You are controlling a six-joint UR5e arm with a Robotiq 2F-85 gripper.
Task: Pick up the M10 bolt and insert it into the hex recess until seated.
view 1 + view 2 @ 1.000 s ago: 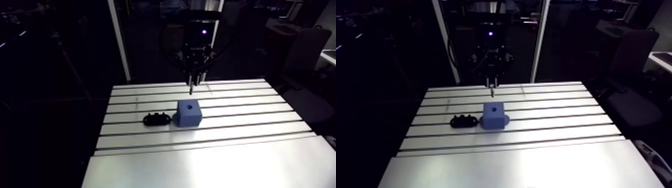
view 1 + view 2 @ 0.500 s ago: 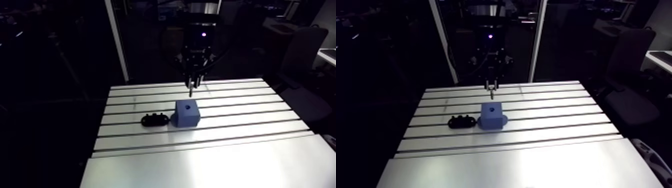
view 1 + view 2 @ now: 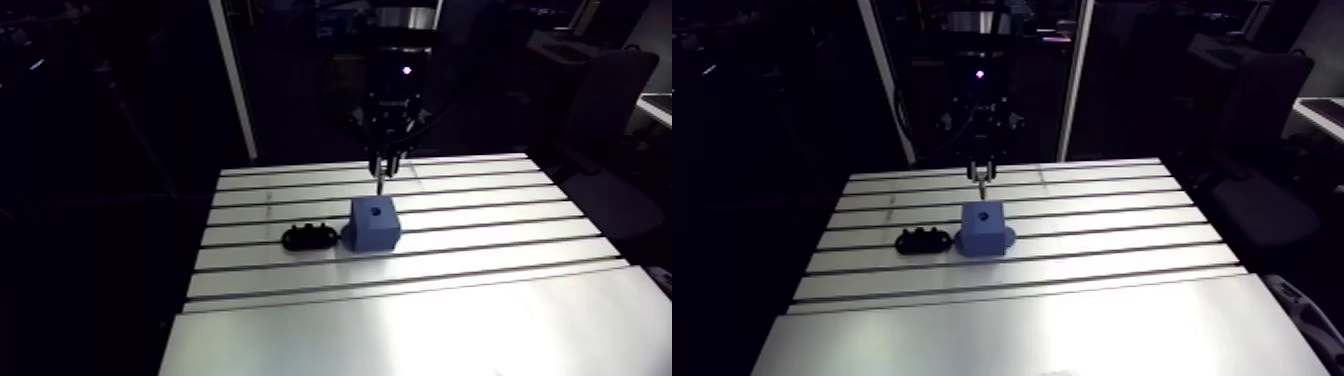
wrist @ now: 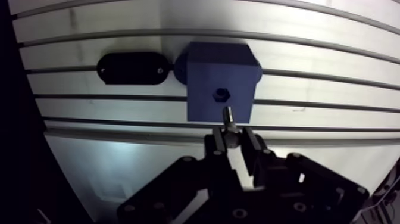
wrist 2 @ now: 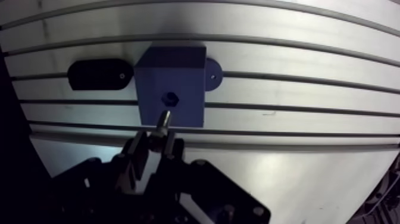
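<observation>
A blue block [image 4: 221, 80] with a hex recess [image 4: 222, 93] in its top face stands on the slotted table [image 3: 480, 300]. My gripper [image 4: 234, 138] is shut on the M10 bolt [image 4: 229, 118], whose shank points down out of the fingertips. In the wrist view the bolt's tip hangs above the block, just short of the recess on the gripper's side. In the arm view the gripper [image 3: 383, 165] comes down behind the block [image 3: 374, 225], with the bolt [image 3: 380, 185] just above its far edge.
A black oval holder [image 4: 132, 67] lies on the table just beside the block, also seen in the arm view as a black holder [image 3: 312, 237]. A round blue foot [image 5: 213, 71] sticks out from the block's other side. Slots run across the table.
The gripper with the bolt has edged closer to the block, the bolt tip now near its far top edge. The camera view has shifted slightly.
</observation>
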